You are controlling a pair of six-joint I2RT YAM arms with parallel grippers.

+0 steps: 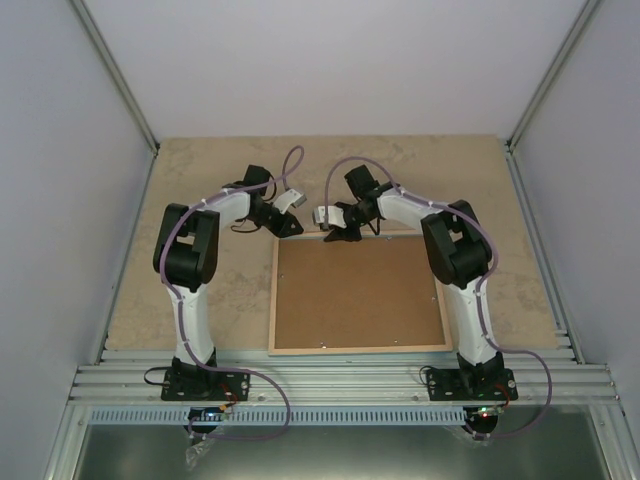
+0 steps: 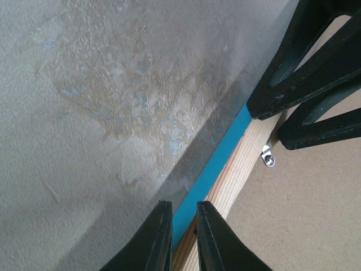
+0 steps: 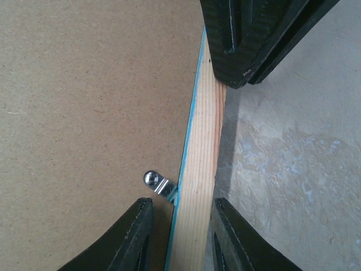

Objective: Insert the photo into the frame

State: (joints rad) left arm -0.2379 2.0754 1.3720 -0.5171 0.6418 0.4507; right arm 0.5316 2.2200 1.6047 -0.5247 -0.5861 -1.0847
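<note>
The frame (image 1: pixel 272 300) lies face down on the table with its brown hardboard back (image 1: pixel 360 295) upward. Both grippers are at its far edge. My left gripper (image 1: pixel 290 222) is at the far left corner. In the left wrist view its narrow jaws (image 2: pixel 184 206) pinch the frame's rim (image 2: pixel 225 152), one finger on the turquoise front, the other on the pale wood. My right gripper (image 1: pixel 340 232) straddles the wooden rail (image 3: pixel 200 147). Its jaws (image 3: pixel 181 200) stand apart, with a gap between the inner finger and the rail. The photo is out of view.
A small metal clip (image 3: pixel 159 182) holds the hardboard at the rail, right by my right gripper's inner finger. The beige textured tabletop (image 1: pixel 200 180) surrounds the frame. Grey walls close in the left, right and far sides.
</note>
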